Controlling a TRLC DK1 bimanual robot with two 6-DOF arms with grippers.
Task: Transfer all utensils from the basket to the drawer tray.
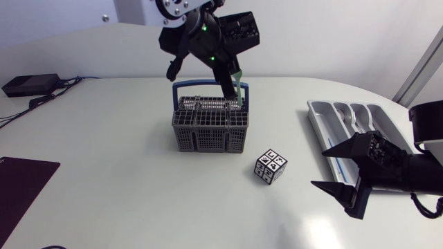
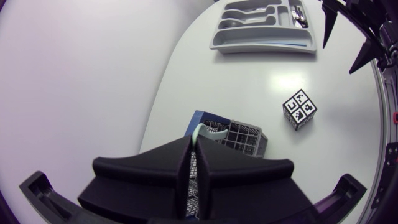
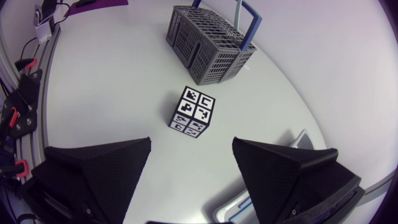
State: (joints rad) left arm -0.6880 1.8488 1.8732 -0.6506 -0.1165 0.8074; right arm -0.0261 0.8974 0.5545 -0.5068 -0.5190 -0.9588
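A grey mesh basket (image 1: 210, 126) with a blue handle stands mid-table. My left gripper (image 1: 231, 88) hangs over its far right corner, shut on a pale green utensil (image 1: 239, 86) whose lower end still dips into the basket. In the left wrist view the fingers press together on the green handle (image 2: 200, 132), with the basket (image 2: 246, 138) under them. The grey drawer tray (image 1: 320, 119) lies at the right with some cutlery in it. My right gripper (image 1: 344, 171) stands open in front of the tray, holding nothing. In the right wrist view the basket (image 3: 208, 43) sits ahead of the open gripper (image 3: 193, 169).
A black-and-white marker cube (image 1: 270, 167) sits between basket and right gripper, seen also as the cube (image 3: 193, 112) just ahead of the right fingers. A dark mat (image 1: 21, 188) covers the near left corner. A black box (image 1: 31, 84) with cables rests far left.
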